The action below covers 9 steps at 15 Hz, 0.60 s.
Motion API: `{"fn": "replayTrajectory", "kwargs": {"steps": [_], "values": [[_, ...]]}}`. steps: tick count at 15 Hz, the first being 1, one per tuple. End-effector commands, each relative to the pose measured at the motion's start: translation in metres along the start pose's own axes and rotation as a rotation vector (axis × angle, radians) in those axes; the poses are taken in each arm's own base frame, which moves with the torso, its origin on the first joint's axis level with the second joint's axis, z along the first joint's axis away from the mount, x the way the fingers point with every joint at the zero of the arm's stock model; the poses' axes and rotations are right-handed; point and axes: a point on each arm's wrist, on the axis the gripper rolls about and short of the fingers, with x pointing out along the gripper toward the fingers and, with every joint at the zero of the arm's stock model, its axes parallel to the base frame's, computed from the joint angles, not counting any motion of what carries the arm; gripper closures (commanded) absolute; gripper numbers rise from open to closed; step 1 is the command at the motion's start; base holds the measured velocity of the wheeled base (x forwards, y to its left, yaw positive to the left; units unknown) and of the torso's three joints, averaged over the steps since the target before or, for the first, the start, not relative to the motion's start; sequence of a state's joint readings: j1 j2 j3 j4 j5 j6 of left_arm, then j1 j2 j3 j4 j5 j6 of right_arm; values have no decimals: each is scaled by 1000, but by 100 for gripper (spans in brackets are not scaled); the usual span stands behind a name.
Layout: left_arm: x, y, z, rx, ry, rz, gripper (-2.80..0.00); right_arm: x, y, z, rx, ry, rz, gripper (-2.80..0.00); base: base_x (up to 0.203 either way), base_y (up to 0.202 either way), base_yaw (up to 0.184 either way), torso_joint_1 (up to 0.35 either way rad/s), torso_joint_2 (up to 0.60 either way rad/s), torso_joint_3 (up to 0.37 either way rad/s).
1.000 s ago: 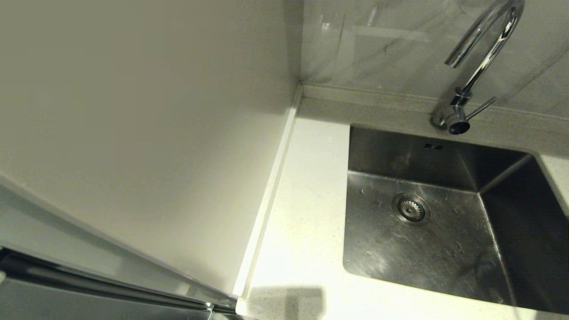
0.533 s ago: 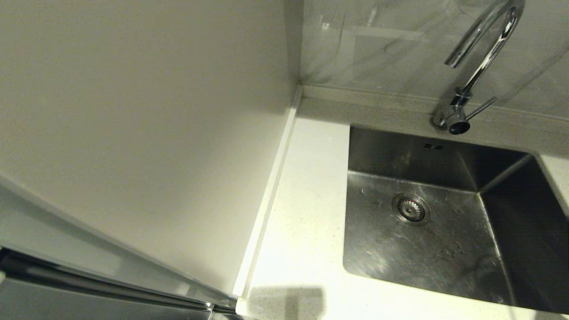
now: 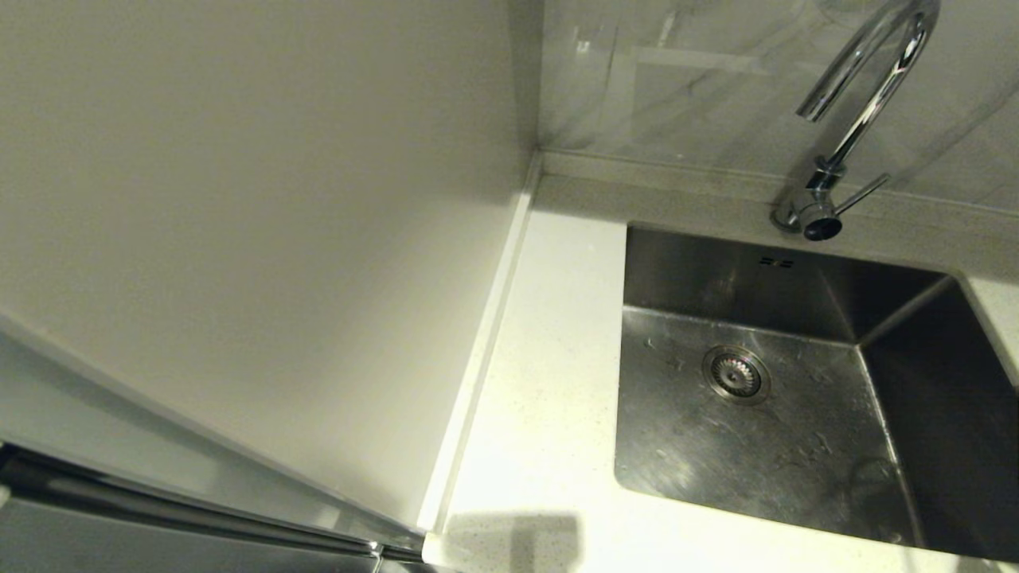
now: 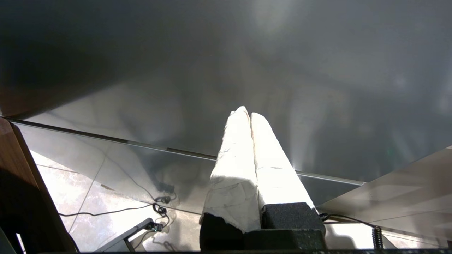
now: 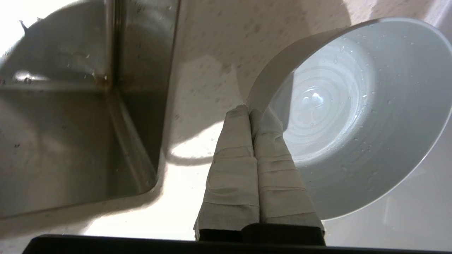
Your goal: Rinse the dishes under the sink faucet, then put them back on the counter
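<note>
Pinching bowl (image 5: 339, 116) rim — right gripper (image 5: 250, 110) | head view hides both

faucet (image 3: 864, 95) top cut off | sink (image 3: 939, 414) right edge cut

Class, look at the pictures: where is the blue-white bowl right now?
Only the right wrist view shows the bowl: the right gripper holds its rim, shut, over the counter beside the sink.
</note>
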<state>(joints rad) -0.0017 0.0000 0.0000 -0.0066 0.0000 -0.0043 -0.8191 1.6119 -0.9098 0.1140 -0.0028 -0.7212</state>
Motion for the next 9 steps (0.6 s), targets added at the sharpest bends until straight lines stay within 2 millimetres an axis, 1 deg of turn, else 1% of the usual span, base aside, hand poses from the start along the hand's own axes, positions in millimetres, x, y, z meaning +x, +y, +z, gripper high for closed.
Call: {"fn": "replayTrajectory", "kwargs": {"steps": [1,6,8,9], "values": [[0,0,-1,0,3,0,0,0,3,-4,-6,13,9,-280,0,0,0,0,0,0],[0,0,-1,0,4,0,0,1,6,-7,-4,24,17,-280,0,0,0,0,0,0],[0,0,-1,0,2,0,0,-1,4,-4,-4,12,9,-280,0,0,0,0,0,0],[0,0,-1,0,2,0,0,-5,2,-3,-4,-4,-3,-280,0,0,0,0,0,0]]}}
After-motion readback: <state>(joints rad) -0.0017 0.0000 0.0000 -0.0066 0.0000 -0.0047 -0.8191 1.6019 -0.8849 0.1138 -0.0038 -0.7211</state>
